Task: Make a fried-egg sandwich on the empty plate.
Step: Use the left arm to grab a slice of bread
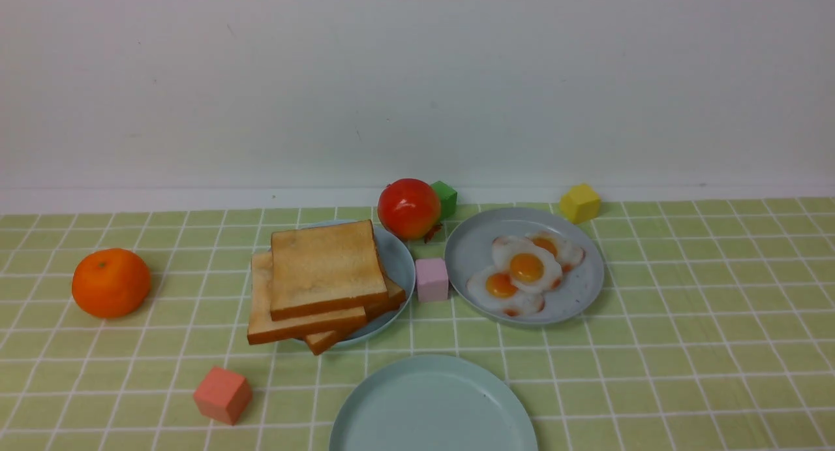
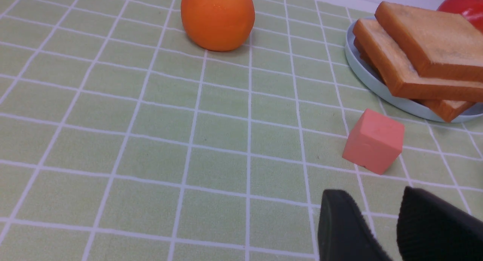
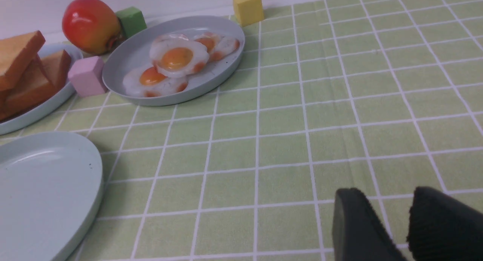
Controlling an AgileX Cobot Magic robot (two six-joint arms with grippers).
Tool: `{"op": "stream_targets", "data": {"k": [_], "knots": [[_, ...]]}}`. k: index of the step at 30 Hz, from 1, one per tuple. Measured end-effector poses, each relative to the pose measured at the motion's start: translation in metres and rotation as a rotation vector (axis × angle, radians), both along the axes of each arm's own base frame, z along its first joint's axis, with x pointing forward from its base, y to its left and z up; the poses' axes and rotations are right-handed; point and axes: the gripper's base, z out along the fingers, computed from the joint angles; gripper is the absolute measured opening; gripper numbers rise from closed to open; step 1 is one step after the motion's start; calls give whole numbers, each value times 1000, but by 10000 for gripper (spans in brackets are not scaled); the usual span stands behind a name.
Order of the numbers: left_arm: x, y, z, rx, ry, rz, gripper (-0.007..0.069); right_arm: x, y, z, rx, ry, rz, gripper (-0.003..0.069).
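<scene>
On my left wrist feed, the left gripper (image 2: 375, 196) hangs over the green checked cloth (image 2: 151, 140). Its black fingers (image 2: 339, 227) are parted, with only cloth between them. Calling straight ahead twelve, a salmon cube (image 2: 373, 145) sits near at twelve, clear of the fingers. An orange (image 2: 217, 19) lies well off at ten. At one, a toast stack (image 2: 415, 53) of three overlapping slices rests on a pale plate (image 2: 371, 82), with a red fruit (image 2: 466, 6) just behind.

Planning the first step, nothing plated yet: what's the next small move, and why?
Probably send the left gripper, open and empty, toward the top toast slice. The mint plate is bare, so bread should go down first, and that slice lies on the left arm's side.
</scene>
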Motion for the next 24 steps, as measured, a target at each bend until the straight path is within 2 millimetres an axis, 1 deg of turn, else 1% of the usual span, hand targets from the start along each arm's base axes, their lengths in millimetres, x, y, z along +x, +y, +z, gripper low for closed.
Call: {"op": "stream_targets", "data": {"k": [19, 22, 24], "knots": [[0, 0, 0, 0, 0, 0, 239, 0, 0, 1, 1, -8, 1, 238], [0, 1, 0, 20, -2, 0, 239, 1, 0, 2, 6, -36, 3, 238], [0, 2, 0, 61, -5, 2, 239, 3, 1, 6, 16, -97, 8, 238]]}}
